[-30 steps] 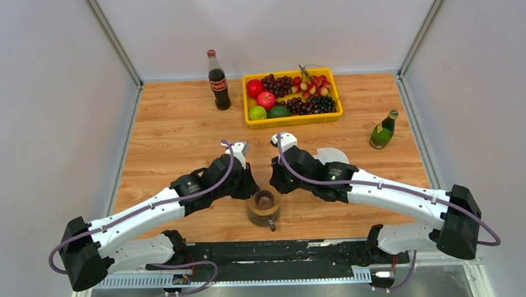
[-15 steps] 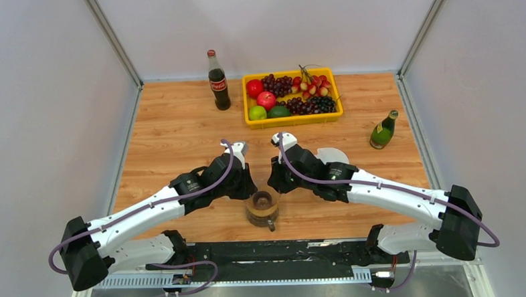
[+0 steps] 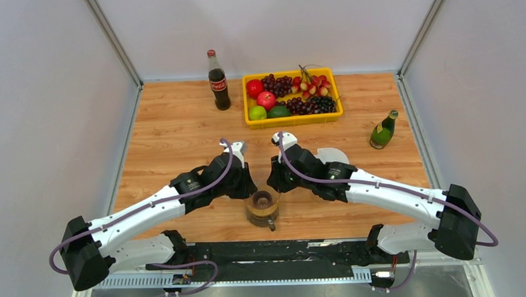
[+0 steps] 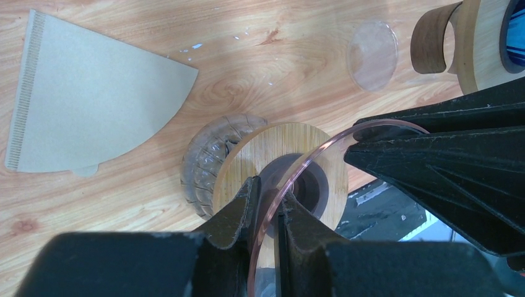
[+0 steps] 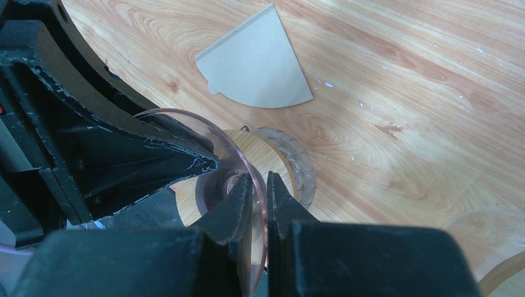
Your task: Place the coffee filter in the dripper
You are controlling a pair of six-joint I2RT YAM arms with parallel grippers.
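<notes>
Little was changed: the clear glass dripper with bamboo collar (image 3: 263, 205), at the wooden table's (image 3: 179, 125) near edge, was kept clamped by its rim in the left gripper (image 4: 267, 185) and right gripper (image 5: 259, 182). The white fan-shaped paper filter (image 5: 257, 65) was left flat right of centre; insertion was judged unstarted.
</notes>
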